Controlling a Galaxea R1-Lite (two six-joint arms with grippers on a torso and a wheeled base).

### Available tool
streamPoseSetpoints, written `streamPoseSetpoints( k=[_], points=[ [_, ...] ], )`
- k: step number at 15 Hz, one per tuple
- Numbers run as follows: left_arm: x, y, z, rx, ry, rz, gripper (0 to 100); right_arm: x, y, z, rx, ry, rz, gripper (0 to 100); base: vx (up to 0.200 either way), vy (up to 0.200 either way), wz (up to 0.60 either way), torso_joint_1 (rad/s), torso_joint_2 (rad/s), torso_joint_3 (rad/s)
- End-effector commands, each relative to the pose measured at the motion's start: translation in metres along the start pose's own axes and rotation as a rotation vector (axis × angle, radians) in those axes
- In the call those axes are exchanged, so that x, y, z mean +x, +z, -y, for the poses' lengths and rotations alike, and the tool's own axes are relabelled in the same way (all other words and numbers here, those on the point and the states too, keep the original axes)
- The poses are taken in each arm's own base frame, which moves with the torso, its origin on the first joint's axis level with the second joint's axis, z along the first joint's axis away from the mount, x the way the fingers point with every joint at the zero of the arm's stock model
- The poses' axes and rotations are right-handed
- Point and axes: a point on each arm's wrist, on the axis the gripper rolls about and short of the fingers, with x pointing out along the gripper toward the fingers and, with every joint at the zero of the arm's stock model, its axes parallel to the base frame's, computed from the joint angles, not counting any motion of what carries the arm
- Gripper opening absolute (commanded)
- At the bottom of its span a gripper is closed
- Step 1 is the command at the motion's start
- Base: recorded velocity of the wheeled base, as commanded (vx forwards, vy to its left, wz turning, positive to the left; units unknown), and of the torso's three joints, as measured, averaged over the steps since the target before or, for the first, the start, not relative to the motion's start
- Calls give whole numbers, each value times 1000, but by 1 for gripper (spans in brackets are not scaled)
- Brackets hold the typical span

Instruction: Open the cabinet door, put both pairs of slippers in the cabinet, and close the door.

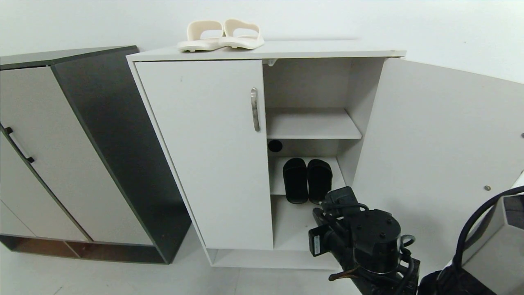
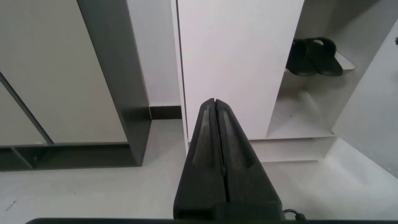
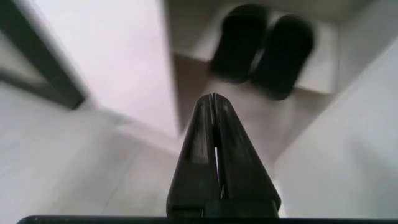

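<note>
Black slippers (image 1: 307, 180) sit side by side on a shelf inside the cabinet (image 1: 327, 51), just below frame centre, its right door (image 1: 430, 155) swung open. We see the cream slippers (image 1: 221, 36) on the cabinet top, upper centre. Our left gripper (image 2: 214, 102) and right gripper (image 3: 213, 99) are both closed, empty.

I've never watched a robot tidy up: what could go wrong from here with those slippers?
The beige slippers lie near the front edge of the cabinet top; a clumsy grab could knock them off. The black slippers seem to overhang their shelf, so the door might catch them on closing. The right claw, shut, sits low near them and could nudge them.
</note>
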Motion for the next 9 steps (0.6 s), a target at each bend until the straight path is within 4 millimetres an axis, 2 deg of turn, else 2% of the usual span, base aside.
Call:
streamPoseSetpoints(
  k=[1,9],
  points=[
    [0,0,0,0,0,-1,0,-12,7,6,25,20,8,0,0,0,0,0,0,0],
    [0,0,0,-2,0,-1,0,-11,6,8,25,18,3,0,0,0,0,0,0,0]
  ],
)
